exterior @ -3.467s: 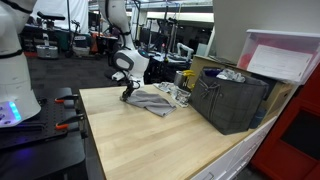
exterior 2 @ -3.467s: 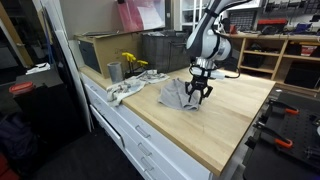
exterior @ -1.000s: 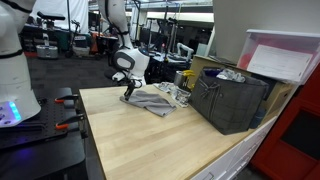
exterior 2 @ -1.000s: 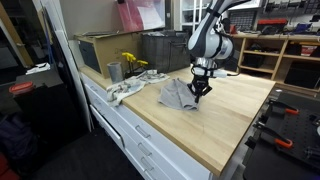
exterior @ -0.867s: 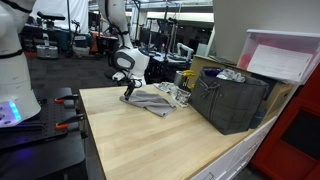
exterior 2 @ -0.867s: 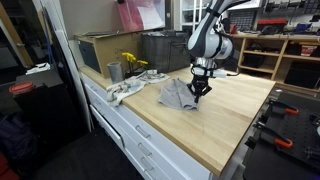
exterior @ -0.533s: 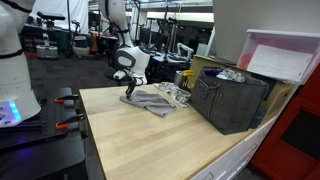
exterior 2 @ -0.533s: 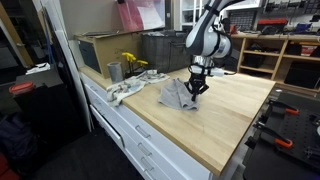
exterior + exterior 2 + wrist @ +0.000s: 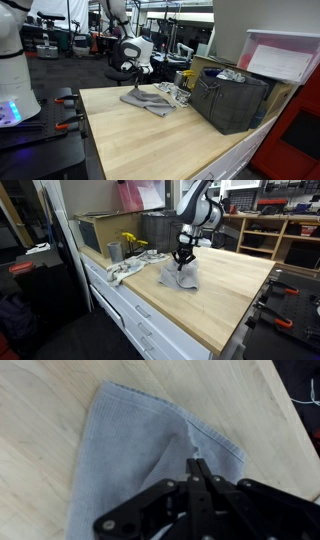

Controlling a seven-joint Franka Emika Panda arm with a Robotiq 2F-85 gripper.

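Wrist view: hand (image 9: 196, 462) clenched on grey fabric cloth (image 9: 125, 450).
Such a thin pinch could slip, dropping the cloth below the hand.

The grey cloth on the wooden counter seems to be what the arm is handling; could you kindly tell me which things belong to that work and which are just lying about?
In hand:
- gripper, shut on a pinched fold
- grey cloth, partly raised off the wooden counter

Lying about:
- dark crate
- metal cup
- white rag at the counter edge
- yellow item behind the cup
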